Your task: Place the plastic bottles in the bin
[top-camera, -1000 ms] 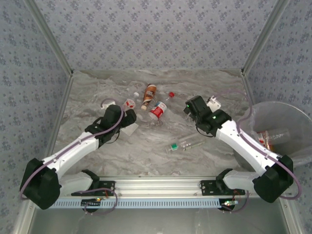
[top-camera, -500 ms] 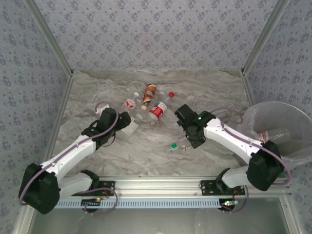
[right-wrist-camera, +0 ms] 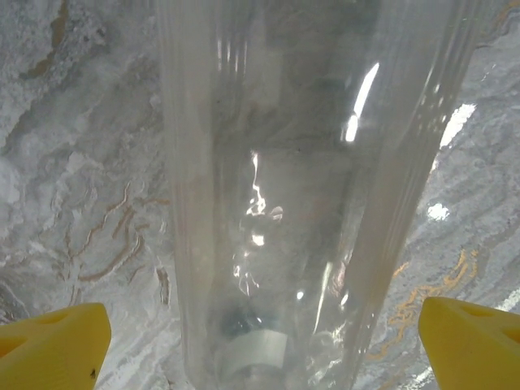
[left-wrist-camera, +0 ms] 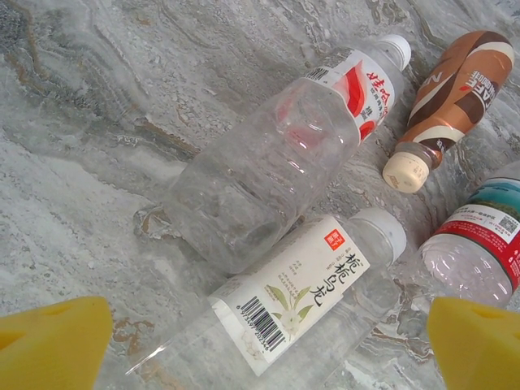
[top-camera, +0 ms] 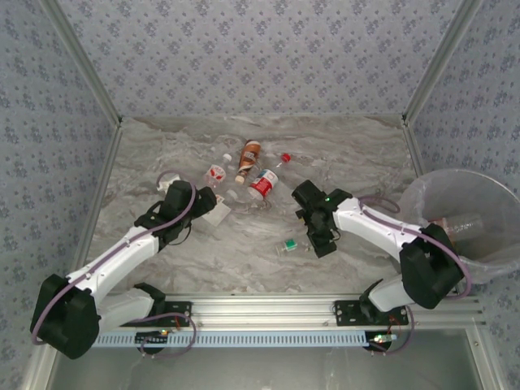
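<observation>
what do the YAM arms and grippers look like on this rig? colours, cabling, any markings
The left arm and right arm have white link shells with black joint housings and bases. A lilac cable runs along each. A small green light sits on the right wrist housing. Yellow fingertips on the left gripper and right gripper. No markings legible.

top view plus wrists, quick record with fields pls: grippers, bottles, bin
left gripper: open, over a white-labelled clear bottle, not gripping
right gripper: open, straddling a lying clear bottle
table: several bottles lying, among them a brown-labelled bottle
bin: right side, at least one bottle inside
</observation>
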You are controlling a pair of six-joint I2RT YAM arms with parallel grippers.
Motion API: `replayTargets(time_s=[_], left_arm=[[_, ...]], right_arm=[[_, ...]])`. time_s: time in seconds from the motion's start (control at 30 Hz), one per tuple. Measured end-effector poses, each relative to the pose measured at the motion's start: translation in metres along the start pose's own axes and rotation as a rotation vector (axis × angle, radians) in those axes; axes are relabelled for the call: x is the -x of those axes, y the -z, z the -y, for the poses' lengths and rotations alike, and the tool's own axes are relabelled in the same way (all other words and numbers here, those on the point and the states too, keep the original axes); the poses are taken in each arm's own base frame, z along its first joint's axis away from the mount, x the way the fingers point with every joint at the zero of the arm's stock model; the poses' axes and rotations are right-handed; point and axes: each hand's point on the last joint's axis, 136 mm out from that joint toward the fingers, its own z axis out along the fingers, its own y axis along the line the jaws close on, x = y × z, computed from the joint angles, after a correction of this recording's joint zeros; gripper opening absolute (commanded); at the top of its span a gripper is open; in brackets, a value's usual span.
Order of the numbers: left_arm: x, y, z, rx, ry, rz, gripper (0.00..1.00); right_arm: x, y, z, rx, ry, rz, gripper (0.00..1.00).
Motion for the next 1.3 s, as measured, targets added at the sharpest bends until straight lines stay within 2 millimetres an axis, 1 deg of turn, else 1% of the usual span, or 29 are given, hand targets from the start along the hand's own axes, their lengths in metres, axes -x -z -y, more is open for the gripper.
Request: replayTargets(time_s=[0.17, 0.33, 0.5, 0.73, 1.1, 1.3], left_arm=[[0.000, 0.000, 0.000, 0.001, -0.001, -0.001, 0.99], [-0.002, 0.000, -0.003, 0.011, -0.004, -0.010, 0.99], [-0.003, 0.000, -0.004, 0.016, -0.005, -0.014, 0.99], [-0.006, -0.003, -0.005, 0.021, -0.007, -0.026, 0.99], [-0.007, -0.004, -0.005, 0.018, -0.006, -0.033, 1.00], [-0.010, -0.006, -0.005, 0.024, -0.008, -0.043, 1.00]], right_arm=[[0.005, -0.009, -0.004, -0.007, -0.007, 0.006, 0.97], [0.004, -0.021, -0.004, -0.031, 0.009, 0.010, 0.94], [0.003, -0.028, -0.005, -0.040, 0.014, 0.006, 0.91], [0.002, -0.040, 0.002, -0.041, -0.009, -0.003, 0.85], [0.002, -0.040, -0.001, -0.026, -0.017, -0.002, 0.72], [0.006, -0.033, -0.007, 0.017, -0.001, 0.034, 0.66]])
